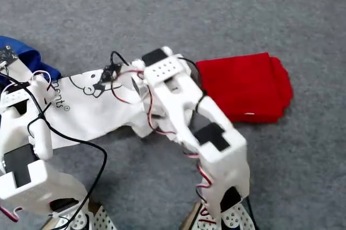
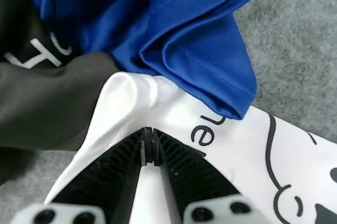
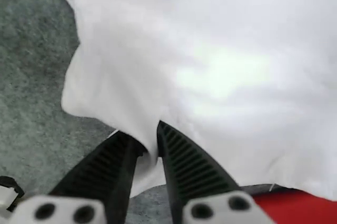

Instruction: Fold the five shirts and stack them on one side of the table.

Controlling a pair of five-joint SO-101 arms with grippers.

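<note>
Your left gripper [image 2: 149, 148] is pinched shut on the white shirt [image 1: 102, 108], and your right gripper [image 3: 151, 145] is clamped on its other edge. The shirt lies centre-left in the high view, beside the folded red shirt [image 1: 243, 87]. You are likely mid-fold: next, open your right gripper and grip again.

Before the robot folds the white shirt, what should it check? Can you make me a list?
1. Grip of the left gripper on the white shirt: ok, shut on it.
2. Grip of the right gripper on the white shirt: ok, shut on it.
3. White shirt free of other clothes: not ok, the blue shirt lies over its corner.
4. Fold of the red shirt on the table: ok.
5. White shirt smooth in the middle: cannot tell, the right arm covers it.
</note>
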